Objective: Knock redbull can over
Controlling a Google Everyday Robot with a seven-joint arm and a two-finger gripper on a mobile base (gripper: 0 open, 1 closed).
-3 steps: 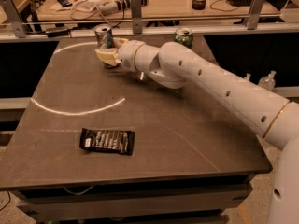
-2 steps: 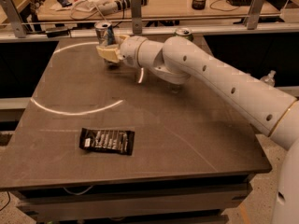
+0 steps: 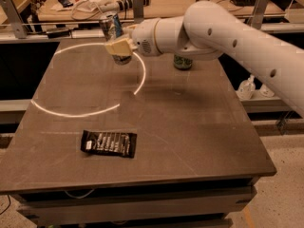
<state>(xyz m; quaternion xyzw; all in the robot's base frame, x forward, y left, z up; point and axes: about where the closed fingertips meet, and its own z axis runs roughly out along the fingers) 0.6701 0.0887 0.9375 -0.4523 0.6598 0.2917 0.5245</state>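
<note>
gripper (image 3: pixel 118 47) sits across the middle of the redbull can (image 3: pixel 112 27), at the far side of the counter (image 3: pixel 199 127), toward its left corner as seen; it's clamped on the can; the can shows above and below the gripper and looks tilted, top leaning away toward the far edge; its base is off the surface

step in hand, as I read it: lifting the can; slim tall can, so a push above its middle should topple it; a low push would likely just slide it; it is clamped, so let go before sweeping, otherwise it gets carried and not knocked

direction matters: far edge is just behind the can, with a gap before the cluttered bench (image 3: pixel 85 4); tipping that way risks it rolling off; better to bring it down toward the near side

room: broad bare counter in the middle; black snack packet (image 3: pixel 108 143) is well apart near the front edge; green can (image 3: pixel 183 62) stands right under the arm (image 3: pixel 228 32), so a sideways arm swing could hit it
</note>
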